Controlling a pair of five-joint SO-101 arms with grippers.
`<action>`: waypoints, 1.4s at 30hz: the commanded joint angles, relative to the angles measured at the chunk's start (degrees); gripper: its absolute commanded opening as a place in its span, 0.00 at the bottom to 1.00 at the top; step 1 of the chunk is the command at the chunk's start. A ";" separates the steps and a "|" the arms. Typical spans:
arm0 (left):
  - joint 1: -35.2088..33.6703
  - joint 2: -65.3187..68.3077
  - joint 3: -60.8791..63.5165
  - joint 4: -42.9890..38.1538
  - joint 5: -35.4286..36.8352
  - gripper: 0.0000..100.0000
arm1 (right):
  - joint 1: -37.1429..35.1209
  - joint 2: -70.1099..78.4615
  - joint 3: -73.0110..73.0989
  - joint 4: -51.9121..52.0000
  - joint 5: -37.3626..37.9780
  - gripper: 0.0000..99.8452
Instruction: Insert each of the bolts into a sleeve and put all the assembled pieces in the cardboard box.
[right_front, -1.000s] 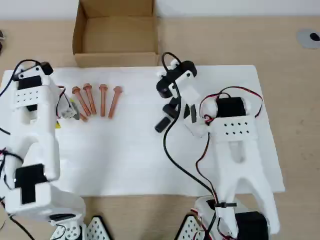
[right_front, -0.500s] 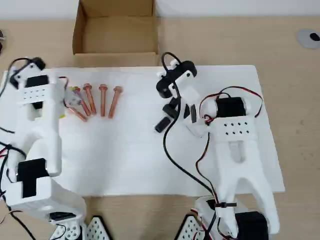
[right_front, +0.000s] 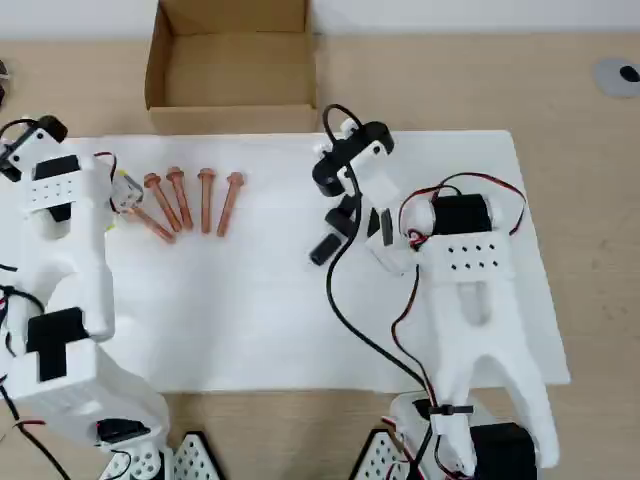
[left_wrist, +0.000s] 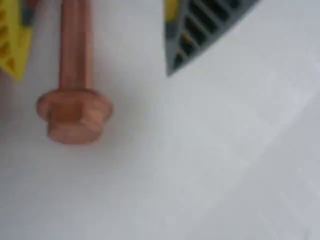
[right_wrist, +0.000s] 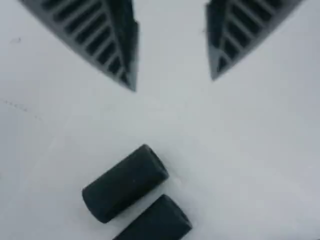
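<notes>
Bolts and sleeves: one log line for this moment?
left gripper: open, bolt between fingers | right gripper: open, by sleeves | none assembled

Left arm (right_front: 62, 270): white printed shell, blocky links, black servo block (right_front: 55, 352) set in, grid of small holes on wrist plate, thin red and black wires alongside.

Right arm (right_front: 470, 310): same white shell, forked lower link, black servo by wrist, dotted hole plate, red-black wire loops (right_front: 482, 178), long black cable (right_front: 338, 312) trailing to base.

Left end effector (left_wrist: 95, 72): one finger yellow, other grey, ribbed, yellow-edged.

Right end effector (right_wrist: 172, 82): two dark grey ribbed wedge fingers.
</notes>
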 joint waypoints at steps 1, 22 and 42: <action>0.79 0.31 -2.64 -0.44 -0.35 0.20 | -1.01 0.22 -0.84 -0.79 -0.09 0.13; 1.49 6.64 -3.87 -1.14 1.23 0.20 | -1.01 -0.04 -0.84 -0.53 -0.09 0.13; 2.99 11.65 -11.08 6.07 -0.88 0.03 | -1.01 -0.04 -0.84 -0.44 -0.18 0.13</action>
